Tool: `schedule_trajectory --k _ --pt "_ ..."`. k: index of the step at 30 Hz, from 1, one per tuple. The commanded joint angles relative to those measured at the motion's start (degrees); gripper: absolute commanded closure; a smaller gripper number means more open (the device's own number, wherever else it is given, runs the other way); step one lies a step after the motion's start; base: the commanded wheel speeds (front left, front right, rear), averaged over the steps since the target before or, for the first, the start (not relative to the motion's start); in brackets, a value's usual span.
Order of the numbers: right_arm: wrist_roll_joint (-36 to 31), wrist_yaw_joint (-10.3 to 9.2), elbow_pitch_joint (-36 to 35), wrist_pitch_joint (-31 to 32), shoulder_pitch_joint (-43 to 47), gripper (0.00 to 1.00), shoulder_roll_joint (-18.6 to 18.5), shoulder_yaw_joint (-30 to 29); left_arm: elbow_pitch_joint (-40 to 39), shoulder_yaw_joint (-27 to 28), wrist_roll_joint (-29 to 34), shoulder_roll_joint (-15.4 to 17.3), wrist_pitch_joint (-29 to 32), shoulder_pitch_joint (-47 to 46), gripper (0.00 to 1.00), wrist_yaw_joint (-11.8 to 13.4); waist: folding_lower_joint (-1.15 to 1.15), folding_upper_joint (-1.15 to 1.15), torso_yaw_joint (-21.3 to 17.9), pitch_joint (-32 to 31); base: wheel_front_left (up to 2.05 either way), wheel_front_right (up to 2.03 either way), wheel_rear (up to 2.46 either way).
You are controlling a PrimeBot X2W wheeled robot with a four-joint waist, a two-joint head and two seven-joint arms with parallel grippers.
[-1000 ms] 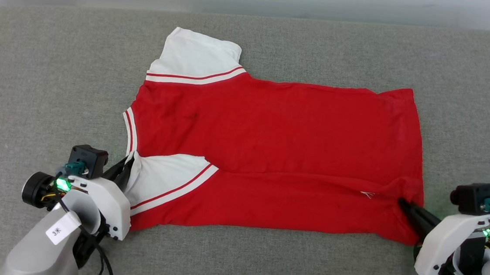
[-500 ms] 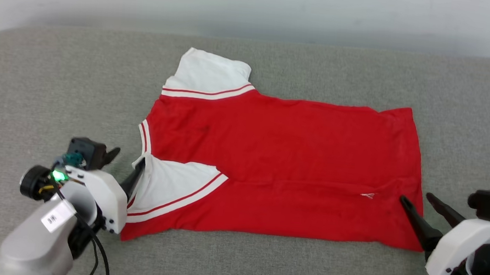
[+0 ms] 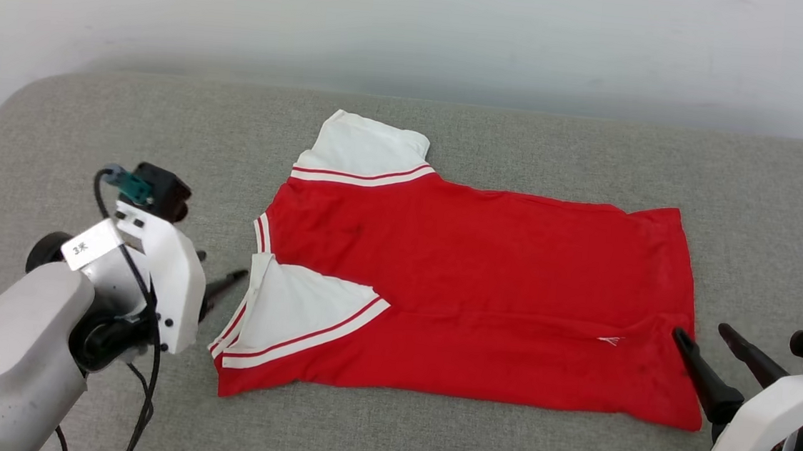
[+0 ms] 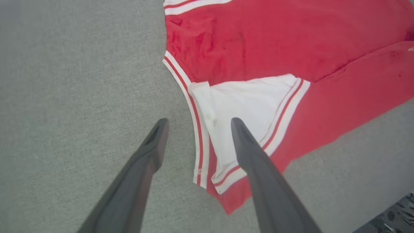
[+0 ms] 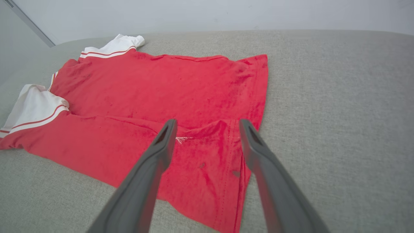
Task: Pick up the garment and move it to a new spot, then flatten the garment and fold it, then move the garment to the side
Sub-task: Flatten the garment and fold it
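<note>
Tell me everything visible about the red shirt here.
The garment is a red, soft-looking T-shirt with white short sleeves and striped trim at collar and sleeve seams. It lies flat on the grey fabric surface, collar toward the robot's left. Its near long edge is folded over the body, putting the near sleeve on red cloth; the far sleeve sticks out. A small white mark sits near the hem. The left tool and right tool are open at its ends, gripping nothing.

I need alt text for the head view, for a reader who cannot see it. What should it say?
A red T-shirt with white sleeves lies on a grey fabric surface, collar to the left, its near edge folded over. The left gripper and the right gripper are open at its near corners, holding nothing.
</note>
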Motion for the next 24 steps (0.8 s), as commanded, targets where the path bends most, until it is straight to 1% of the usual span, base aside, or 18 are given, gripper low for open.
schedule_trajectory --k 1,2,5,6,8,11,17,24 --pt "-0.35 -0.07 -0.31 0.35 0.53 0.00 0.49 -0.23 -0.46 -0.26 -0.76 0.15 1.33 -0.68 0.00 -0.03 0.01 0.00 -0.04 0.00 0.00 0.00 0.00" --pt "-0.94 -0.07 -1.28 0.92 0.68 0.00 0.88 -0.78 -1.79 -0.86 -2.82 0.68 6.21 -1.15 0.00 -0.04 0.01 0.00 -0.16 0.12 0.00 0.00 0.00" --pt "-1.62 -0.07 -2.23 1.78 0.85 0.00 1.47 -1.32 -2.80 -2.43 -3.84 1.24 11.62 -1.09 0.00 0.05 0.01 0.00 -0.55 0.47 0.00 0.00 0.00" --pt "-1.62 -0.07 -2.23 1.78 0.85 0.00 1.47 -1.32 -2.80 -2.43 -3.84 1.24 11.62 -1.09 0.00 0.05 0.01 0.00 -0.55 0.47 0.00 0.00 0.00" --pt "-2.01 -0.07 -2.89 2.23 0.90 0.00 1.85 -1.54 -2.94 -3.47 -4.36 1.10 14.25 -0.54 0.00 0.15 0.01 0.00 -0.92 0.77 0.00 0.00 0.00" --pt "-2.43 -0.07 -3.56 2.89 0.68 0.00 2.35 -1.62 -2.21 -4.70 -4.61 0.90 16.56 0.54 0.00 0.37 0.01 0.00 -1.56 1.30 0.00 0.00 0.00" --pt "-2.64 -0.07 -4.56 3.79 -0.31 0.00 2.98 -1.46 0.81 -6.30 -3.27 1.12 16.56 2.04 0.00 0.79 0.01 0.00 -3.02 2.72 0.00 0.00 0.00" --pt "-2.88 -0.07 -4.89 4.20 -1.17 0.00 3.40 -1.09 5.93 -6.96 -3.24 -0.84 14.11 4.41 0.00 1.28 0.01 0.00 -3.84 4.72 0.00 0.00 0.00"
